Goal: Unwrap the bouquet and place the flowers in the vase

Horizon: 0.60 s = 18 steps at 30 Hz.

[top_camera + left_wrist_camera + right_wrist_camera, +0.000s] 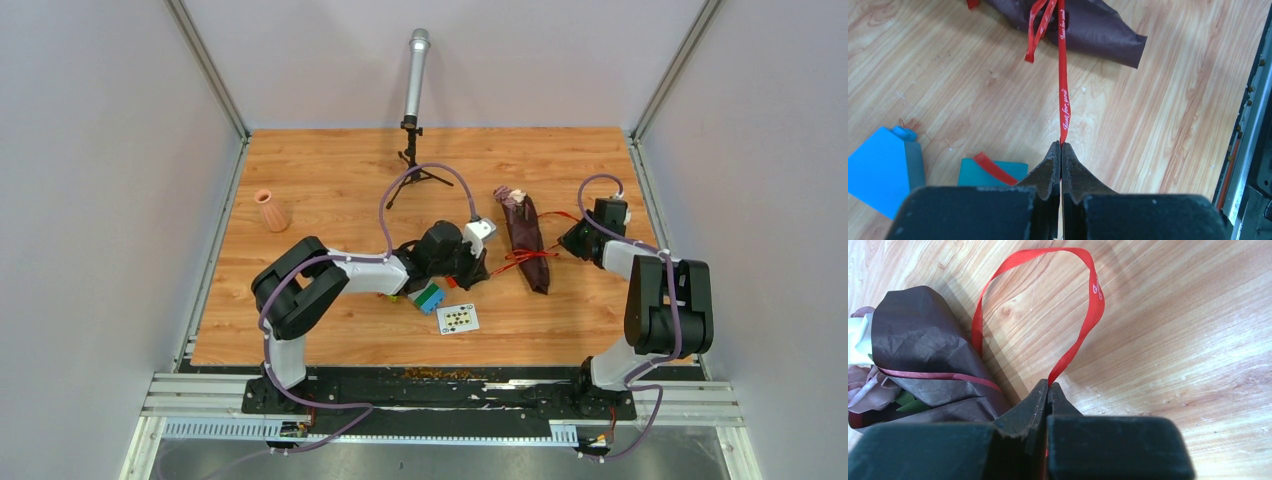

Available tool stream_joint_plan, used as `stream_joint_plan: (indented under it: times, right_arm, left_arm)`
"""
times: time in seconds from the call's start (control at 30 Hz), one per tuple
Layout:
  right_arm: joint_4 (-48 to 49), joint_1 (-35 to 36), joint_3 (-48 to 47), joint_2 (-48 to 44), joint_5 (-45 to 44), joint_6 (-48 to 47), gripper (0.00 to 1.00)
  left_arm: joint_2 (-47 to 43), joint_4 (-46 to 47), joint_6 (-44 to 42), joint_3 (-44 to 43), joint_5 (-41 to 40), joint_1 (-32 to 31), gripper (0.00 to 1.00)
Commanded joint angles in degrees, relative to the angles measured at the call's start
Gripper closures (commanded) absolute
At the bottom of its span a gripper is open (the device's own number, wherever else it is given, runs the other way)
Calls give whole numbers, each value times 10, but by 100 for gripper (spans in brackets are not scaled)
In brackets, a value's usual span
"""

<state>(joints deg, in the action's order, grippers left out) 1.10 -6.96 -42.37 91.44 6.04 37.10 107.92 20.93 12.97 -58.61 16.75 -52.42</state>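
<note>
Closest in the left wrist view, the left gripper (1061, 150) is closed on a red ribbon (1063, 75), which runs taut from the fingertips up to the bouquet (1088, 25). The right gripper (1048, 387) is also clamped on ribbon, here a slack loop that arches over the table (1173, 315) and back to the wrap (923, 330). Each arm seems to hold one ribbon end. The bouquet lies flat between them, right of the table's middle, with its narrow end toward the arms and the flowers (513, 196) at the far end. A band of ribbon circles the wrap, so the tie looks not yet undone.

The vase (271, 210) stands upright, well apart, near the left edge. Blocks (428, 296) and a card (458, 318) lie just beside the left gripper. A mic (415, 70) stands at the far side.

The ribbon is thin and smooth and probably slips, so it wants a firm pinch close to its end. The bouquet looks light. A one-sided pull would likely drag it across the wood, so opposed pulls suit the knot better. The paper is crisp and creased and may tear, so it is best taken by a free edge. The roses seem light on bendy stems and are best held on the stem below the heads. The narrow-necked vase may tip if nudged.
</note>
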Motion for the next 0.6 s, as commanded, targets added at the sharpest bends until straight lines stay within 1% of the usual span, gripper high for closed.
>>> stream_joint_plan:
  times: [0.0,0.57]
  right_arm:
    - [9,-9,-7,0,-16,-11,100]
    - [-9,-32,6,-34,-34,-19,100]
  left_arm:
    - [-35,3,13,17,-8,-3,100]
    - [-87,-30,-9,59,-52,4,100]
